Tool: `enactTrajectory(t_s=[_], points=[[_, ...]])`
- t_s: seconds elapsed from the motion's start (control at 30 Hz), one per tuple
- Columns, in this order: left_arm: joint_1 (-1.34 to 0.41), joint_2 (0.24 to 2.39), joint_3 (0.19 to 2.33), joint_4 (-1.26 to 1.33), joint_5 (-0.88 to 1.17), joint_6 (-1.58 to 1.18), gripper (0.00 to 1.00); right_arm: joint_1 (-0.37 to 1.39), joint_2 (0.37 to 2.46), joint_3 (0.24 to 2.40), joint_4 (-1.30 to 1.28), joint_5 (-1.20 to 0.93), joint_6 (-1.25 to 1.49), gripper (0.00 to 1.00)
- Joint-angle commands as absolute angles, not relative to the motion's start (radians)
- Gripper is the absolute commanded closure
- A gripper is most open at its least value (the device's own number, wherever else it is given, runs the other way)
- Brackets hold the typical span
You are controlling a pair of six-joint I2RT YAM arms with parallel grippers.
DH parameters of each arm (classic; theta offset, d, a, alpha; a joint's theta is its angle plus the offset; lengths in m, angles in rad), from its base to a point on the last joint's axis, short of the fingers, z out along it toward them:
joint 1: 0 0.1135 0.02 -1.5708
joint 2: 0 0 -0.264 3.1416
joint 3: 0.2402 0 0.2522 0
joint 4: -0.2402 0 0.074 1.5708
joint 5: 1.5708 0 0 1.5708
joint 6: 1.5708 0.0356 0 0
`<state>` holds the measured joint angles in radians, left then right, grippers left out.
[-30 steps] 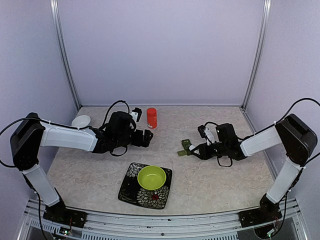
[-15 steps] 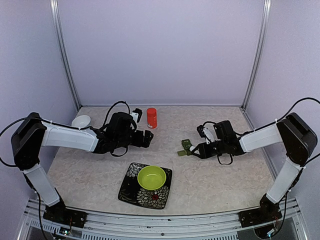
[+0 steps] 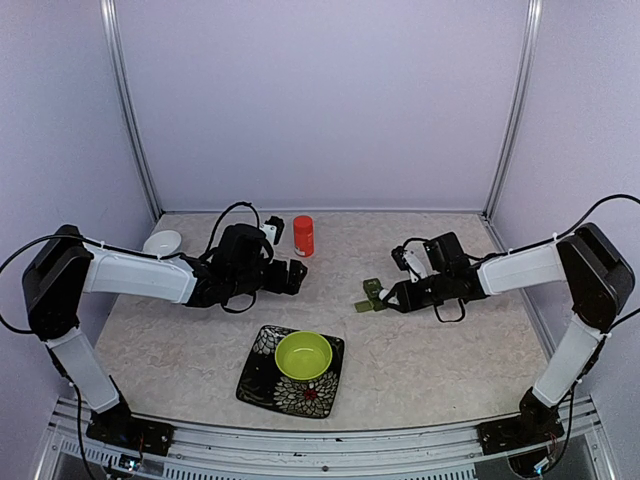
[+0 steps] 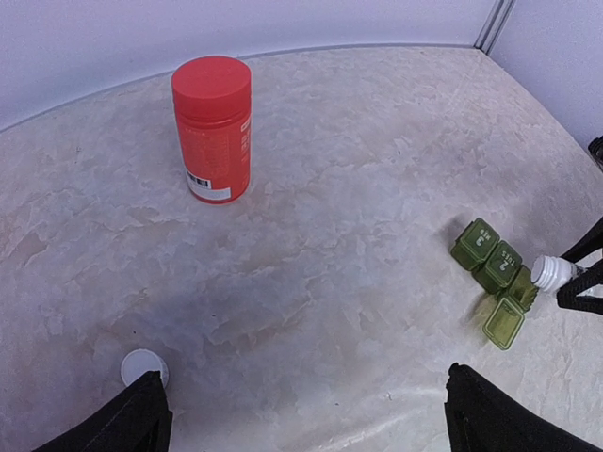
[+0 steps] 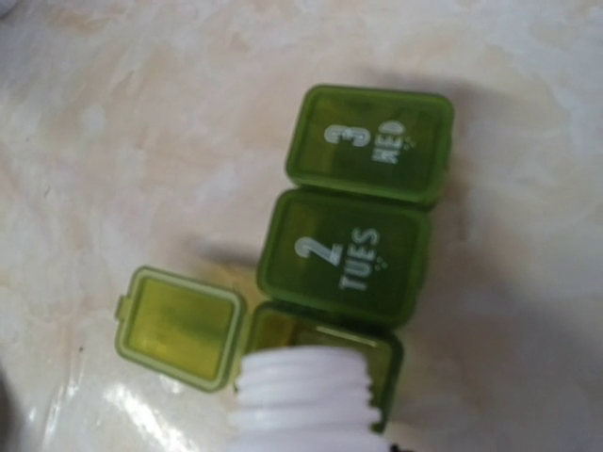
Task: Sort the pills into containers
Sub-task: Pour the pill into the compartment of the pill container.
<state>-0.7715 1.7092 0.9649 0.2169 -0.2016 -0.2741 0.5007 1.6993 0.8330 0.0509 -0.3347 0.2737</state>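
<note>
The right gripper (image 3: 392, 296) is shown clamped on one white vial (image 5: 301, 395), whose threaded mouth is tipped over the pillbox (image 5: 344, 254). One dark green pillbox is seen, set on the table (image 4: 377, 141) right of centre. It has three compartments in a row. Two are shut, marked "3 WED" and "2 TUES", and one is open, its lid (image 5: 179, 325) folded out flat to the side. The inside of the open compartment is largely hidden by the vial mouth, so its contents cannot be told. The vial's body is cut off at the lower edge of the right wrist view.

The left gripper (image 4: 311, 419) is held low over the table, jaws spread wide, well apart from the pillbox. Only two dark fingertips (image 4: 127, 424) are seen, cut off at the frame edge. One white cap (image 4: 143, 365) lies just beside one of them. One red bottle (image 4: 212, 127) stands upright beyond, capped. One patterned plate (image 3: 262, 385) bearing one lime bowl (image 3: 303, 355) is placed near the front. One white dish (image 3: 162, 242) is placed at the far left.
</note>
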Motion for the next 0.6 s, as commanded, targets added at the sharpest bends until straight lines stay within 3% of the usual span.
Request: enactTrajectory(t_s=[0.0,0.57], points=[[-0.778,1.724,0.951,0.249,-0.195,-0.284,0.01,0.508,1.69,0.879,-0.018,-0.321,0.258,1.0],[-0.778,1.726,0.936,0.264,-0.196,-0.288,0.01,0.52,1.731,0.966,-0.151,-0.299,0.238,1.0]])
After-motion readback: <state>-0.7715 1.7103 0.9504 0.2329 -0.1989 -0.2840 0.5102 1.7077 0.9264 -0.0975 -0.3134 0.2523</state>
